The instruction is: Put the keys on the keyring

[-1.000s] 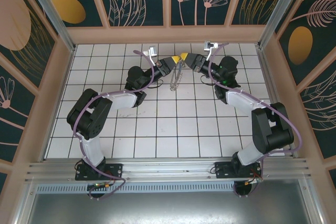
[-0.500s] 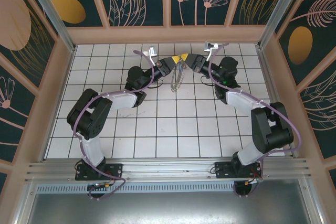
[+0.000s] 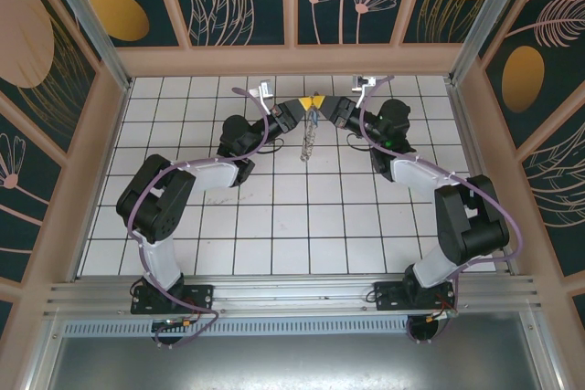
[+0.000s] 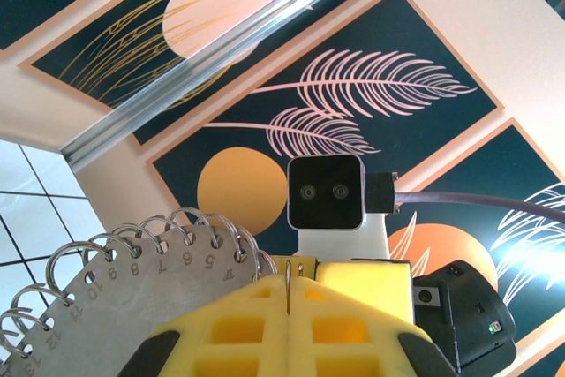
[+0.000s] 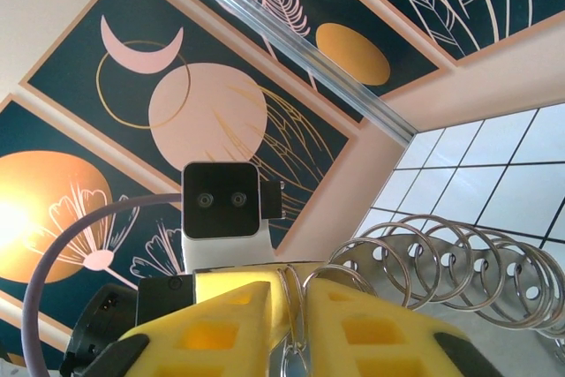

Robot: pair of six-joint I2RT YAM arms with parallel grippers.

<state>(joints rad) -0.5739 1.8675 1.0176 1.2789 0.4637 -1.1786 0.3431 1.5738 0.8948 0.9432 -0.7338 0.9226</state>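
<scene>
Seen from the top external camera, the left end effector (image 3: 305,104) and right end effector (image 3: 322,100) meet tip to tip above the far middle of the desk (image 3: 274,216). The keyring (image 3: 308,139) hangs between them as a thin pale strip. At the left wrist, the left end effector (image 4: 290,297) is pressed narrow, seemingly on the edge of the keyring (image 4: 115,302), a numbered plate fringed with coils. At the right wrist, the right end effector (image 5: 291,306) is closing on a wire ring (image 5: 284,282) upright beside the keyring (image 5: 441,262); whether it carries the keys cannot be told. Threading probably needs the left to hold steady while the right feeds slowly along one coil.
</scene>
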